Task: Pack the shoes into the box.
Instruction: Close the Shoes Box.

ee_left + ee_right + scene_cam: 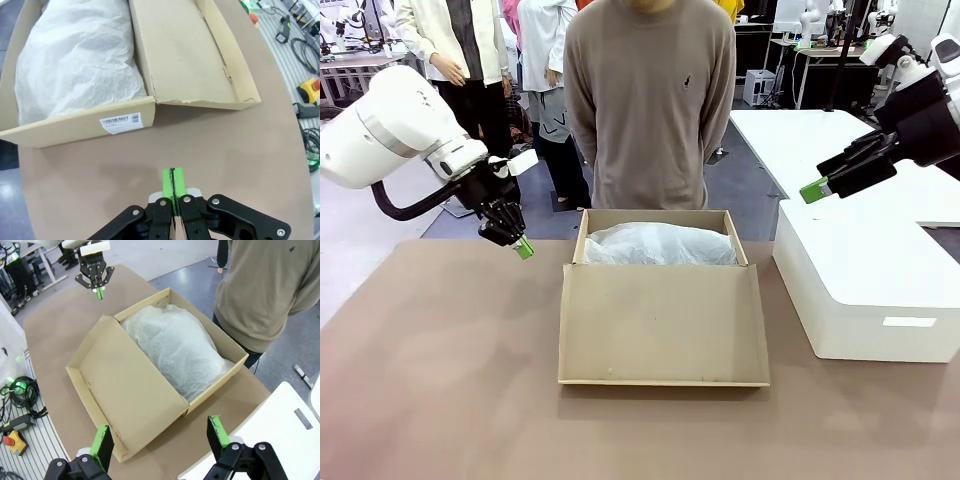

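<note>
Box [65, 129] shows its barcode label [120, 121] in left wrist view.

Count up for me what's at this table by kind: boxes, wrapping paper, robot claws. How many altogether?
Boxes: 2 (tan cardboard box, lid lying open; white box)
Paper bundles: 1 (white tissue paper, inside the cardboard one)
Robot claws: 2 (left gripper, shut; right gripper, open)
Total: 5
</note>
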